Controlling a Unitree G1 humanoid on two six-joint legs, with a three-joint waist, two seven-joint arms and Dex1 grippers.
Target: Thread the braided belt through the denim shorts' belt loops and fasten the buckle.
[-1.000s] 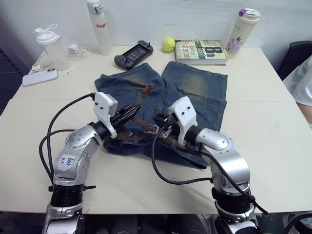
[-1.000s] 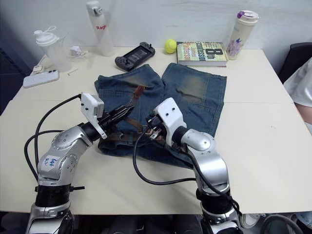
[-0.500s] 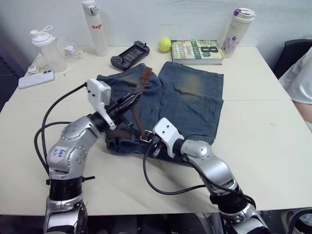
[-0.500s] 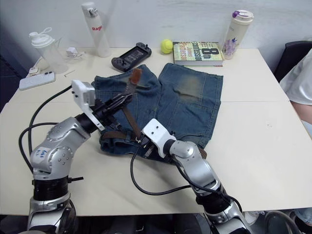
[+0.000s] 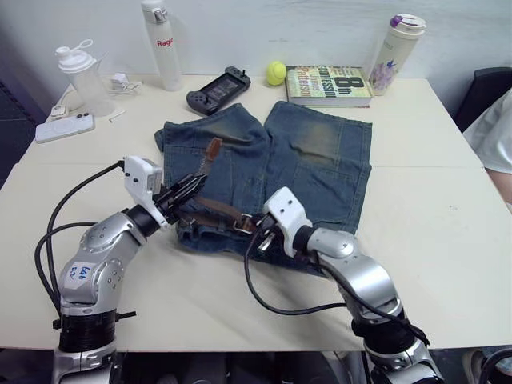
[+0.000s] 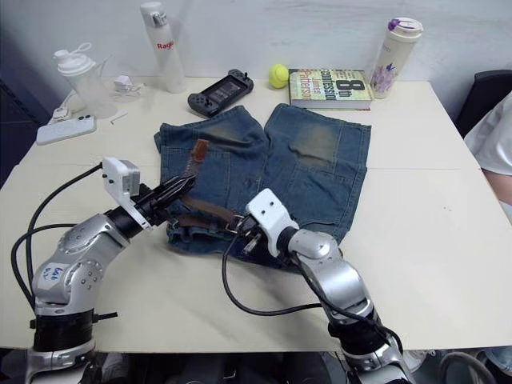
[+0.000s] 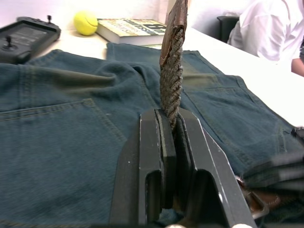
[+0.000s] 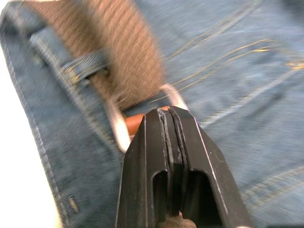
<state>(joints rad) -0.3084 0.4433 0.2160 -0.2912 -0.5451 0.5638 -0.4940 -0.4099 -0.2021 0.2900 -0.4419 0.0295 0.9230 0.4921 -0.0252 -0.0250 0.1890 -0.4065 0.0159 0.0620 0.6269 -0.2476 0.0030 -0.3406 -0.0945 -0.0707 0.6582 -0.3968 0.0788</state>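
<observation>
Pale table [image 5: 448, 240] against a white wall; left gripper [image 7: 172, 124] clamps the belt [image 7: 172, 71], right gripper [image 8: 169, 124] closed (by the buckle [image 8: 118, 128]) over shorts [image 5: 320, 160].

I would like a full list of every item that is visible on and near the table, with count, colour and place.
denim shorts: one, blue with tan patches, middle of the table
braided belt: one, dark brown, along the waistband, free end raised
buckle: one, silver, at the waistband by the right gripper
table: one, cream
book: one, green and yellow, far edge
tennis ball: one, yellow, left of the book
game controller: one, black, far side
bottle: one, white, far left
tumbler: one, floral, far right
shaker bottle: one, clear, far left corner
phone: one, white, left edge
person's sleeve: one, white, right edge
left gripper: jaws shut on the belt
right gripper: jaws shut at the buckle
</observation>
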